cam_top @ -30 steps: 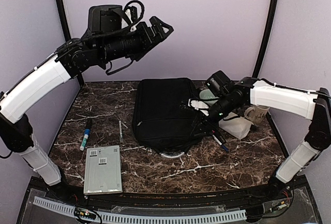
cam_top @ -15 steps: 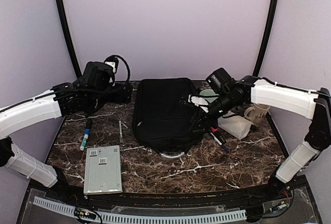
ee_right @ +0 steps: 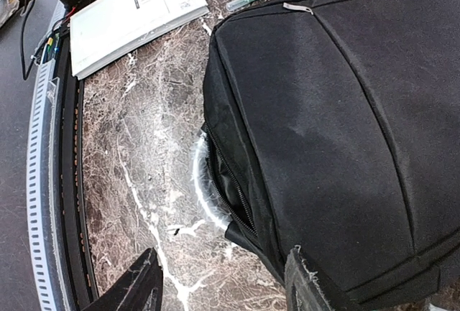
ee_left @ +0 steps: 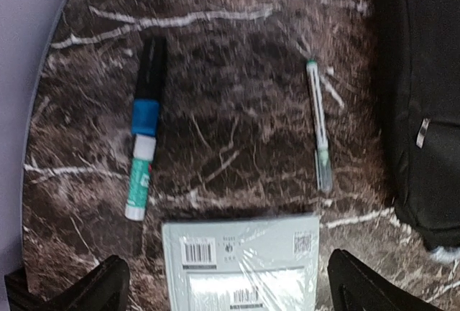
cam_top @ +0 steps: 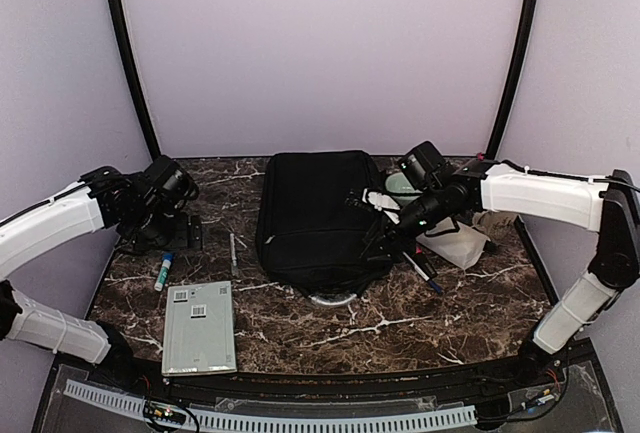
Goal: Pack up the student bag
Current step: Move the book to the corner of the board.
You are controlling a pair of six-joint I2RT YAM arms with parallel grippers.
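Left claw point(ee_left: 230, 287) wide, right claw point(ee_right: 224, 276) ajar, seemingly empty; one student bag point(cam_top: 310, 211), one wrapped booklet point(ee_left: 241, 261)

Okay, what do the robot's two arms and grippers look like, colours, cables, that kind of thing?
The left arm and right arm match: white boxy shells on the long links, black joints and wrist housings, thin black cables alongside. The left gripper and right gripper each carry two black fingers, the right's scuffed pale at the edges.
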